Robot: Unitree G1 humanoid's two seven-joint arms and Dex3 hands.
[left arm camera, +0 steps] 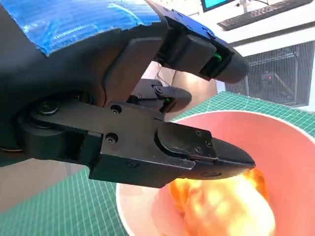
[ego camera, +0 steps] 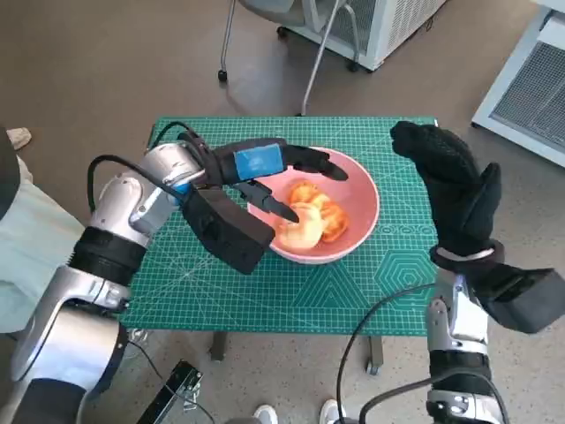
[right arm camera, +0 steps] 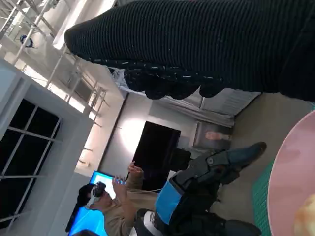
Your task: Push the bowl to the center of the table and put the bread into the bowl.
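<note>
Trouble, if it comes, looks likeliest from the left hand (ego camera: 265,172), which hangs over the pink bowl (ego camera: 362,190) with its fingers spread just above the bread (ego camera: 309,216) and, as far as I can see, gripping nothing: lifting out carelessly, a finger could catch the rim or drag the bread and tip the bowl off its spot near the middle of the green mat (ego camera: 221,291). Counting up, I make it one bowl, one mat, and bread that may be one piece or several, lying inside the bowl. Off beside the bowl, the gloved right hand (ego camera: 455,181) is raised empty, touching nothing, so I doubt it could steady anything.
</note>
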